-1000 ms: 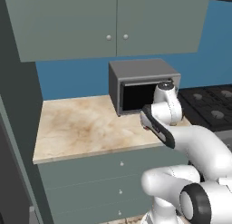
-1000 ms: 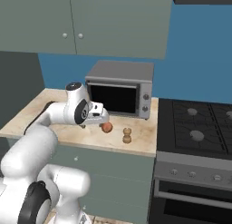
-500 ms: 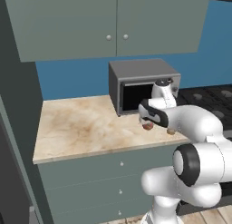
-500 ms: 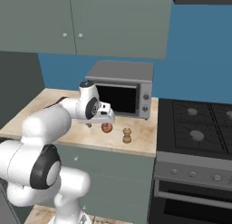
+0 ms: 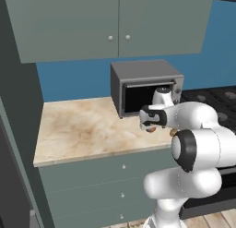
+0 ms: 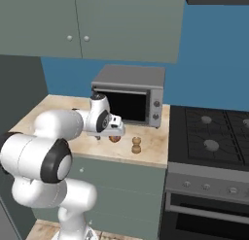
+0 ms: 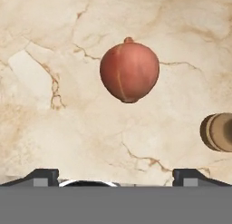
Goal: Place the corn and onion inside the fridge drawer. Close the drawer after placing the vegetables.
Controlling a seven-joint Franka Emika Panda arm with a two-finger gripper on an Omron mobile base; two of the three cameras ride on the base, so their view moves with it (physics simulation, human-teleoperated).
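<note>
Hand view: the onion [image 7: 129, 72] lies on the marble counter [image 7: 54, 46], near frame centre and slightly toward 12 o'clock, with its small stem nub pointing to 12 o'clock and its tapered end to 6 o'clock. It appears round, smooth and firm. Expect a light, rigid body that can roll or slip out of a two-finger pinch if taken off-centre. Recommended hold: across the widest part, at the equator, with the fingers on the 3 and 9 o'clock sides and clear of the tapered ends.

The two fingertips [image 7: 41, 175] rise at the bottom edge, one at 7 o'clock and one at 5 o'clock. They stand wide apart, wider than the onion, with nothing between them. The gripper [image 7: 116, 177] is above the onion and not touching it.

A small tan knobbed piece [image 7: 218, 132] lies at 3 to 4 o'clock of the onion, apart from it. It could be struck if the fingers descend on that side.

Right base view: the onion [image 6: 115, 138] sits just beyond the gripper [image 6: 115, 131], in front of the toaster oven [image 6: 130, 94], with the tan piece [image 6: 136, 145] near it.

Containers: the oven cavity is dark and its contents cannot be determined.
</note>
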